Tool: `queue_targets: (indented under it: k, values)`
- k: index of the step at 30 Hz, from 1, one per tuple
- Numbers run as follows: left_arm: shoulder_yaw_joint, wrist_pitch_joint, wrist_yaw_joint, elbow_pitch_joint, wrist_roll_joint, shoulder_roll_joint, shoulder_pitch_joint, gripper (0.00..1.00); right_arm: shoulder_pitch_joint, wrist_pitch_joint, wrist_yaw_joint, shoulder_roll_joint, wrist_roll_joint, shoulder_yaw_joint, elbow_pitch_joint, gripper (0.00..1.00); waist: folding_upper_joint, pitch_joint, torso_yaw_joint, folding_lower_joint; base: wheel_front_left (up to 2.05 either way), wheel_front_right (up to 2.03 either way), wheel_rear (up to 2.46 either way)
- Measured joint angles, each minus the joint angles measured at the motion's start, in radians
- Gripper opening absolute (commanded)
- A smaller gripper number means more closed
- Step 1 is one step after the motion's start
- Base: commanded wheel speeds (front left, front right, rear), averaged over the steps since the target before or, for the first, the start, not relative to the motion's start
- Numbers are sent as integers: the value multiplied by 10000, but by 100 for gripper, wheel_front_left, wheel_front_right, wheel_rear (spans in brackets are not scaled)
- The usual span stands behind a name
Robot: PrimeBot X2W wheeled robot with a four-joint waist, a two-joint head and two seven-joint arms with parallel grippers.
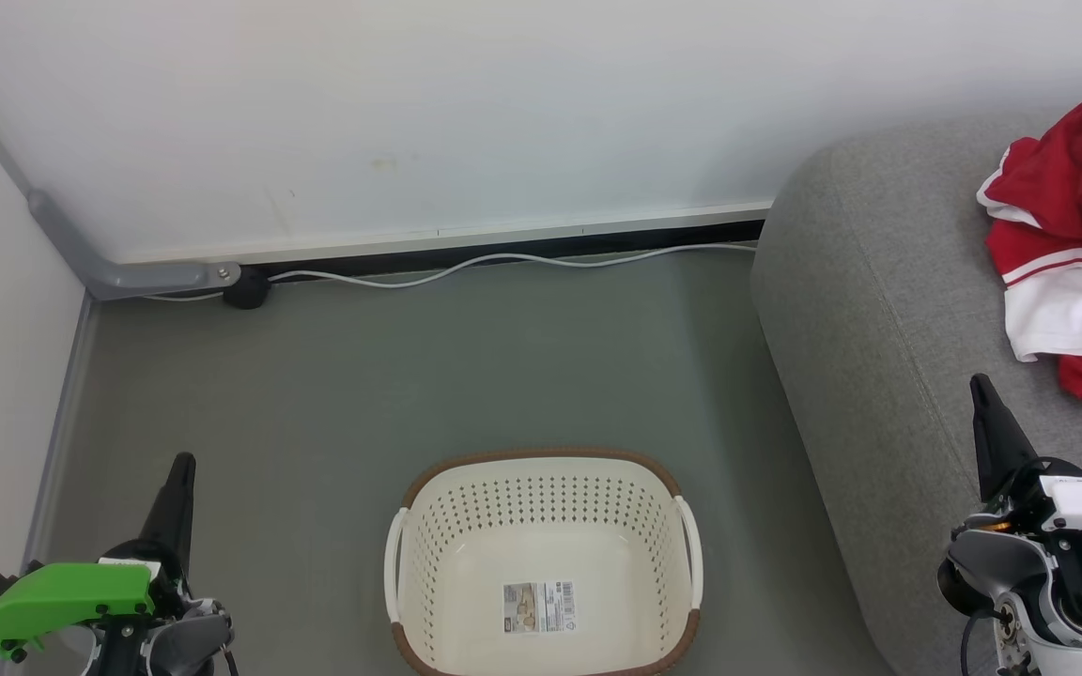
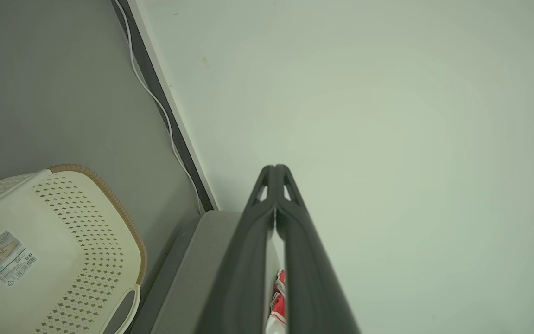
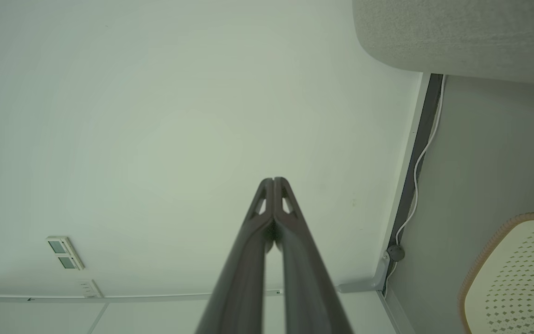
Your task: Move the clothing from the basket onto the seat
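**A:** Head view first. Where is the clothing?

**B:** The clothing (image 1: 1076, 253), a crumpled heap of bright red soft fabric with white panels and stripe trim, lies on the seat (image 1: 870, 310), a large light-grey woven-upholstery sofa with rounded edges. The basket (image 1: 541, 453), cream-white perforated plastic with a brown rim and white side handles, stands on the grey floor (image 1: 316, 376) just beside the seat. It holds nothing but a label sticker (image 1: 538, 606), so I'd judge the transfer done.

**A:** And if the heap needed shifting?

**B:** It looks light and limp, so it would sag and trail. I'd pinch a raised fold at the top of the bunch rather than a flat panel. It isn't fragile, and the rough weave under it should keep it from sliding.

**A:** The pincers?

**B:** The left gripper (image 1: 184, 462) and right gripper (image 1: 979, 383) each show as a single dark spike, low at either side, only the left well apart from the clothing.

**A:** Left wrist view?

**B:** The tapered fingers are pressed together at the tips and hold nothing. A sliver of red shows through the gap between them lower down, and the stiff diamond-holed basket wall (image 2: 86, 218) is at lower left.

**A:** Right wrist view?

**B:** The same here, with the tips meeting and bare against the smooth pale wall (image 3: 155, 116). The seat's nubby corner is at upper right, and a white cable (image 3: 417, 171) runs along the skirting.
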State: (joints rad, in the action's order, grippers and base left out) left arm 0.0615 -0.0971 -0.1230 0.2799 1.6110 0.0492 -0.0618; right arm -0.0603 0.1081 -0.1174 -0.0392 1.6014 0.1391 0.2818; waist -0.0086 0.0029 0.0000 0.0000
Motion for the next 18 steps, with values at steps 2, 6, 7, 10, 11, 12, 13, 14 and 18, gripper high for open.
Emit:
queue_targets:
  k: [2, 6, 7, 10, 11, 12, 13, 14, 18]
  values:
    - [0, 0, 0, -2, 0, -2, 0, 0, 0, 0, 0, 0, 0, 0, -2, 0, 0, 0, 0, 0, 0, 0, 0]
    - [2, 0, 0, -6, 0, -2, 0, 0, 0, 0, 0, 0, 0, 0, -2, 0, 0, 0, 0, 0, 0, 0, 0]
    - [2, 0, 0, -8, 0, -2, 0, 0, 0, 0, 0, 0, 0, 0, -2, 0, 0, 0, 0, 0, 0, 0, 0]
    - [4, 0, 0, -12, 0, -4, 0, 0, 0, 0, 0, 0, 0, 0, -4, 0, 0, 0, 0, 0, 0, 0, 0]
    - [4, 0, 0, -13, 0, -4, 0, 0, 0, 0, 0, 0, 0, 0, -4, 0, 0, 0, 0, 0, 0, 0, 0]
    - [4, 0, 0, -13, 0, -4, 0, 0, 0, 0, 0, 0, 0, 0, -4, 0, 0, 0, 0, 0, 0, 0, 0]
    - [6, 0, 0, -13, 0, -4, 0, 0, 0, 0, 0, 0, 0, 0, -4, 0, 0, 0, 0, 0, 0, 0, 0]
    - [6, 0, 0, -15, 0, -4, 0, 0, 0, 0, 0, 0, 0, 0, -4, 0, 0, 0, 0, 0, 0, 0, 0]
    - [10, 0, 0, -15, 0, -4, 0, 0, 0, 0, 0, 0, 0, 0, -6, 0, 0, 0, 0, 0, 0, 0, 0]
